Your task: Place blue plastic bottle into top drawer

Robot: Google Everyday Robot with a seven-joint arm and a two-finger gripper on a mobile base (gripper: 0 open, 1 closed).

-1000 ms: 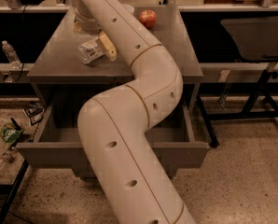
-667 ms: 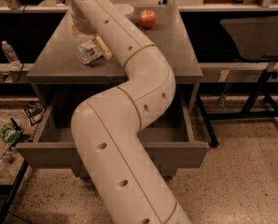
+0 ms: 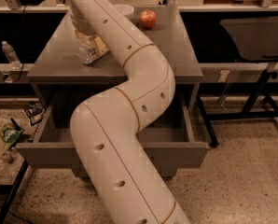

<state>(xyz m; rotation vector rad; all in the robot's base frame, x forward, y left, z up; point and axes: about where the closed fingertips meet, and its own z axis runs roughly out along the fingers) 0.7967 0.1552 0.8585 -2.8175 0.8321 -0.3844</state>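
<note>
The blue plastic bottle point(image 3: 84, 54), clear with a pale label, lies on its side on the grey cabinet top point(image 3: 176, 50), left of centre. My gripper point(image 3: 91, 45) is down at the bottle, right on top of it, and my fingers and arm hide part of it. The top drawer point(image 3: 45, 154) stands pulled out below the top. My thick white arm point(image 3: 129, 125) crosses in front of it and hides much of its inside.
A red apple point(image 3: 147, 18) and a white bowl point(image 3: 125, 9) sit at the back of the cabinet top. A small clear bottle point(image 3: 10, 53) stands on a ledge at left. A green packet point(image 3: 9, 135) lies on the floor at left. A dark stand point(image 3: 255, 36) is at right.
My arm has swung a little to the left and its elbow has shifted. The gripper and the bottle have stayed at about the same spot on the cabinet top.
</note>
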